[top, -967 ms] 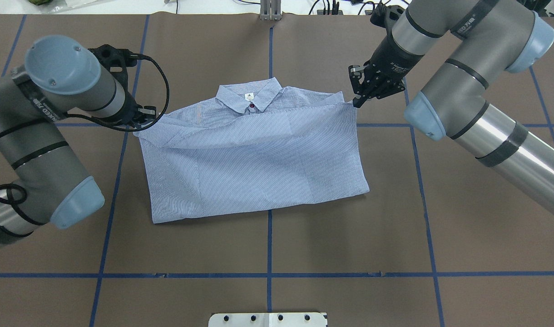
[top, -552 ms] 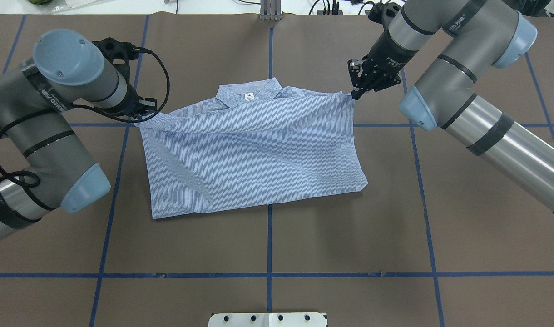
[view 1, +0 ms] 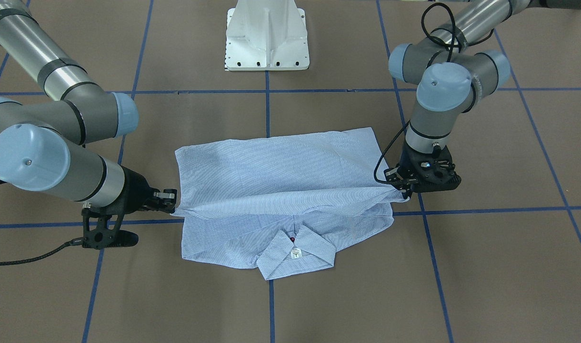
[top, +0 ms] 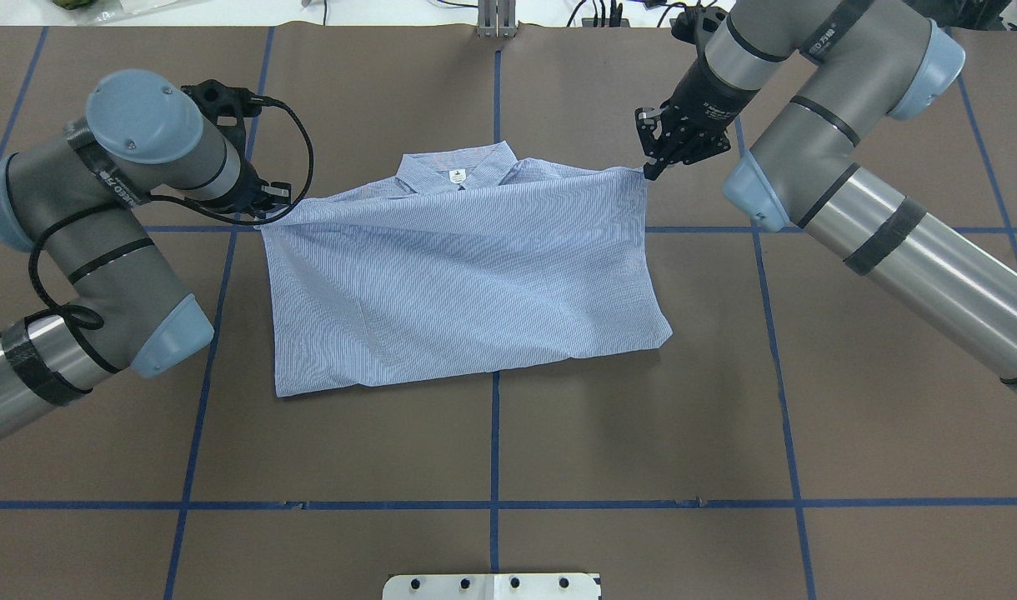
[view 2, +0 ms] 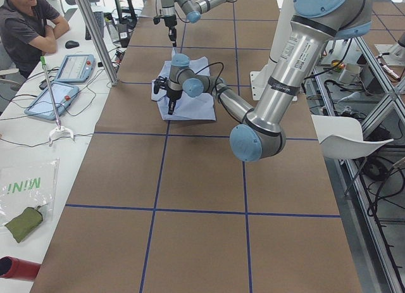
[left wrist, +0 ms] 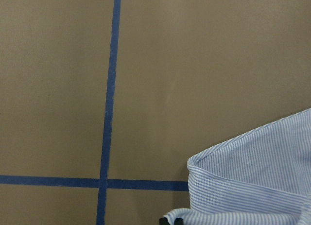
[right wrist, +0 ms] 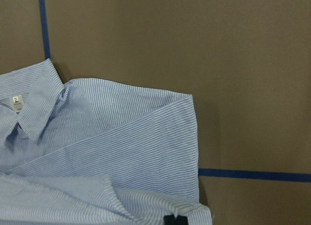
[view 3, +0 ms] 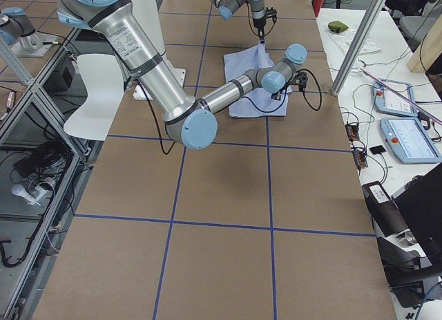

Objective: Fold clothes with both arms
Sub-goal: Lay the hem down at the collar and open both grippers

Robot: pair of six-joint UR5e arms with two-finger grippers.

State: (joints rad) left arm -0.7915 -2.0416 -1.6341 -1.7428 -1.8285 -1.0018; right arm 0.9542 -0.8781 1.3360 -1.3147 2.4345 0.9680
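Bright even light, soft shadows, sharp focus

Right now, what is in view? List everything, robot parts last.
shirt: one, light blue, fine white stripes, mid-table, one edge held up near its collar
table: one, brown, blue tape grid
pedestal base: one, white, robot-side table edge
operator: one, dark grey top, seated at side bench
tablets: two, blue-edged, on that bench
left arm: one, silver-grey, light blue caps, beside the shirt
right arm: one, same colours, opposite side
left hand: one, black, shut on a shirt corner
right hand: one, black, shut on the other corner
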